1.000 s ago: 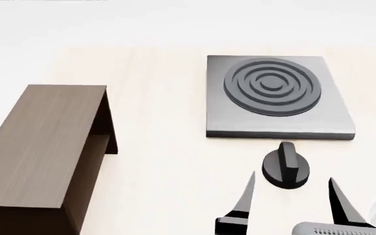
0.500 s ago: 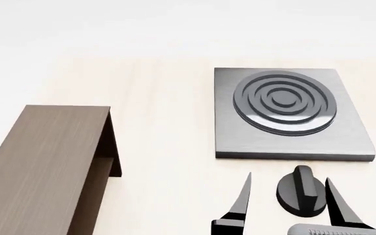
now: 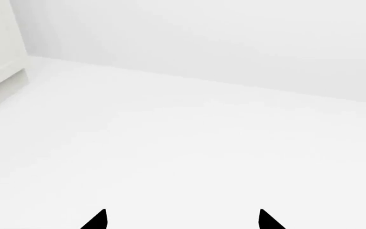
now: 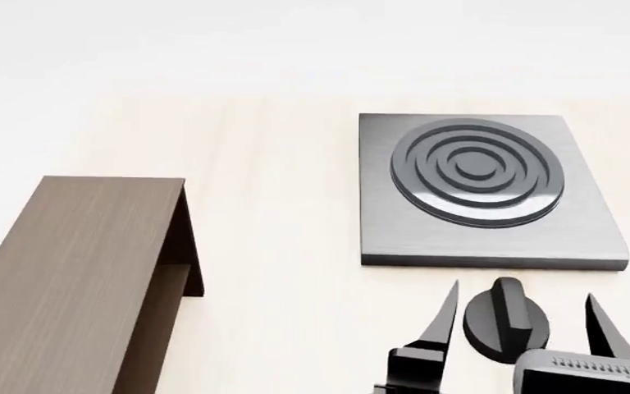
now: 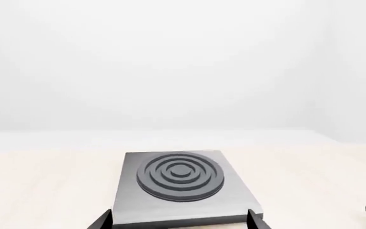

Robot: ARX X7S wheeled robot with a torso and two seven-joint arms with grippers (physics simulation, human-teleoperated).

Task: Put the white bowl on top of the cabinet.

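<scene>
The task looks barely begun. The table (image 4: 282, 164) carries the cabinet (image 4: 75, 279), whose flat top is bare; its inner shelf, as far as the shadowed opening shows, holds nothing. The grey stove plate (image 4: 490, 193) sits well apart from it, with a dark knob (image 4: 505, 320) just in front. The white bowl appears in no view (it may lie outside them), so finding and grasping it remain. The right gripper (image 4: 523, 316) hangs wide apart and empty, straddling the knob; the left gripper (image 3: 183, 220) is also spread, holding nothing.
</scene>
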